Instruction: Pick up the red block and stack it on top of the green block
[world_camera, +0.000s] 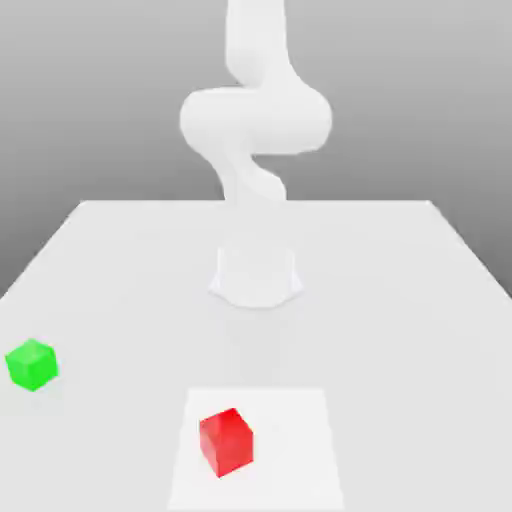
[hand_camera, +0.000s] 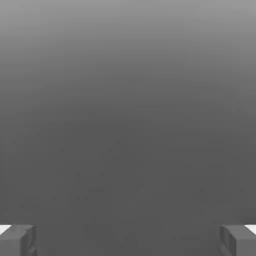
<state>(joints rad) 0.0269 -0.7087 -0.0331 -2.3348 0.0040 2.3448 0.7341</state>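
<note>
While nothing is gripped, the pincer (hand_camera: 128, 240) is held wide apart; red block (world_camera: 226, 441) and green block (world_camera: 32, 364) are left well apart on the table (world_camera: 400, 300), so a reach is judged next.

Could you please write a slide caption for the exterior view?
Red block on a pale square, green block apart, white arm behind.

White table (world_camera: 400, 300) — paler square patch (world_camera: 290, 420)

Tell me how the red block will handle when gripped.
The red block looks rigid, a plain cube, so it probably won't deform. Flat parallel faces should suit the open gripper. Smooth faces may slip somewhat. Resting flat, it seems unlikely to roll.
</note>
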